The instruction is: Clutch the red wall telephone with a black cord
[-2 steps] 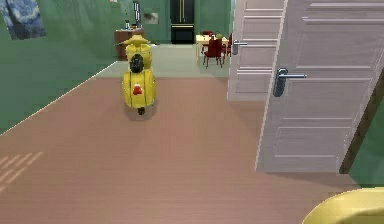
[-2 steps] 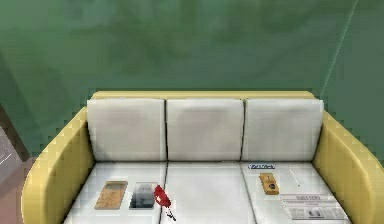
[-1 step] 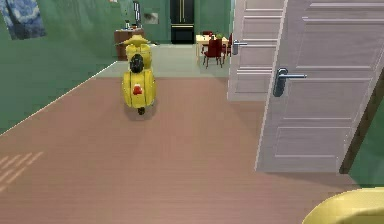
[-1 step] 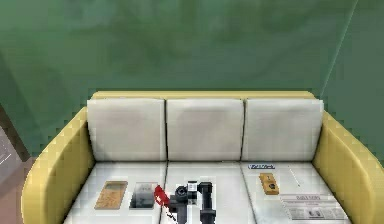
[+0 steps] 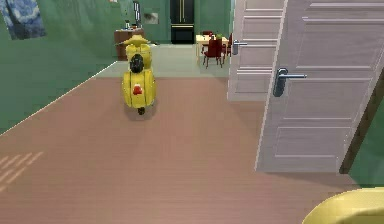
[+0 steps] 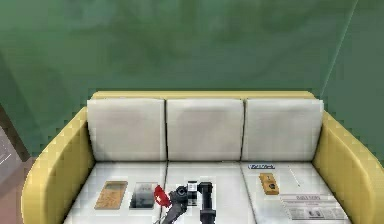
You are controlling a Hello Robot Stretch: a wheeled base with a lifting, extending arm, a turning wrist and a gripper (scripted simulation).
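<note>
Nearest, the dark square arm bar (image 6: 207,213) rises from the arm side view's bottom edge, over the white seat cushions (image 6: 225,185) of a yellow-framed sofa (image 6: 48,178). Its gripper (image 6: 176,198) points toward that view's left. Right at its far end sits a small red elongated object (image 6: 160,195), by colour probably the wall telephone; no black cord can be made out. Its long axis slants a little from upright in the picture. With cushion behind it, I cannot tell whether the gripper holds anything. Any remaining approach looks short, toward that view's left.
</note>
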